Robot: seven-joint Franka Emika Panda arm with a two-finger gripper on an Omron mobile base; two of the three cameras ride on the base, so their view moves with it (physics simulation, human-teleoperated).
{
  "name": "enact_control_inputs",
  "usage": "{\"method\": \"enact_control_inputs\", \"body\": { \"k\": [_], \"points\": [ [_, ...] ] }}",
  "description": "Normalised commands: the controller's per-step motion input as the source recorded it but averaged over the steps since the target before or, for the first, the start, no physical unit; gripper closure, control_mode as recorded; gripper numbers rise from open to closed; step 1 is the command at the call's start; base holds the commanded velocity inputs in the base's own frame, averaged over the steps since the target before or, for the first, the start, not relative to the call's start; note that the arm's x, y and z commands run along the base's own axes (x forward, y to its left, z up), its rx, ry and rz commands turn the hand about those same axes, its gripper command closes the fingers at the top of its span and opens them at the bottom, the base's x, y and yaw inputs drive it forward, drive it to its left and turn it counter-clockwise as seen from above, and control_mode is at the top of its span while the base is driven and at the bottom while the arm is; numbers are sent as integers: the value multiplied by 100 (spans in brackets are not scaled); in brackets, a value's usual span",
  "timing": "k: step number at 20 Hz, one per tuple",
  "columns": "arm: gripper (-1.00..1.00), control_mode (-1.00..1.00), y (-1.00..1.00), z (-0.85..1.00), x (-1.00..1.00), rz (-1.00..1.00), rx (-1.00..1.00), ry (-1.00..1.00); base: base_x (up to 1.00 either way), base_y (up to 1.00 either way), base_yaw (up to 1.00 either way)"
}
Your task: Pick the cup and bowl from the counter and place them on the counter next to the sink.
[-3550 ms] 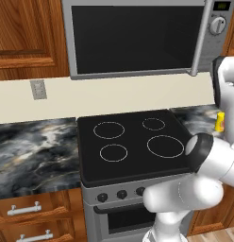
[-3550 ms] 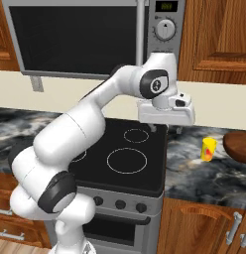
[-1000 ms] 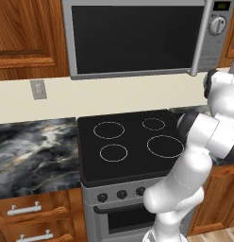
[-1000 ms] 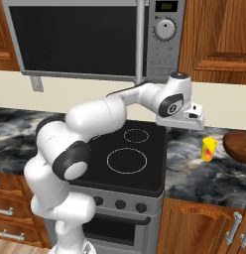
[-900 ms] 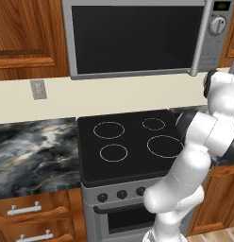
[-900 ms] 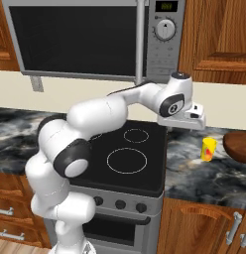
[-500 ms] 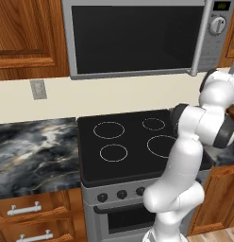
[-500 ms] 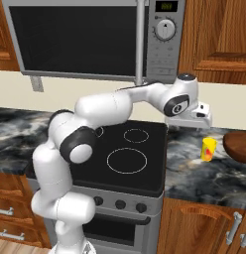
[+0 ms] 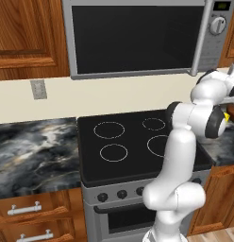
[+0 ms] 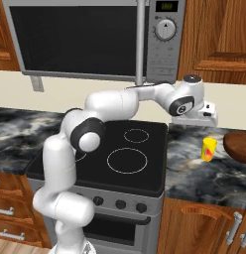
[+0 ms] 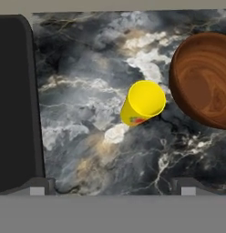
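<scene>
Pincer (image 10: 207, 117) at the end of my arm, seen in the right base view, reaching out past the right edge of the stovetop (image 10: 122, 156) and hanging above the counter (image 10: 209, 173). In the hand view my two finger tips (image 11: 39, 186) rise far apart at the bottom corners with nothing between them, so my pincer is released. Cup (image 11: 142, 102): small and yellow with a red-orange mark low on its side, standing upright on the counter (image 11: 96, 68), below my hand and slightly ahead of it. In the right base view the cup (image 10: 209, 149) sits on the marbled stone to the right of the stovetop, lower than my pincer and apart from it. Bowl (image 11: 203, 79): round, reddish-brown, with a wood-like grain, just beside the cup on its right in the hand view, with a narrow strip of stone between them; part of it runs off the frame edge. In the right base view the bowl (image 10: 238, 146) lies to the right of the cup, cut by the picture's edge. Stovetop (image 11: 14, 100): black glass along the left side of the hand view. Microwave (image 10: 95, 37): mounted above the stovetop.
</scene>
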Motion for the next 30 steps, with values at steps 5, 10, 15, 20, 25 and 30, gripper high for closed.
{"method": "enact_control_inputs", "body": {
  "k": [5, 10, 15, 20, 25, 30],
  "points": [
    [-100, -100, -23, -6, 29, 0, 0, 0, 0, 0, 0],
    [-100, -100, -11, 0, 13, 3, 0, 0, 0, 0, 0],
    [-100, -100, -11, 0, 1, 2, 0, 0, 0, 0, 0],
    [-100, -100, -3, 0, 0, 1, 0, 0, 0, 0, 0],
    [-100, -100, 0, -7, 0, 0, 0, 0, 0, 0, 0],
    [-100, -100, 0, -21, 4, 0, 0, 0, 0, 0, 0]
  ]
}}
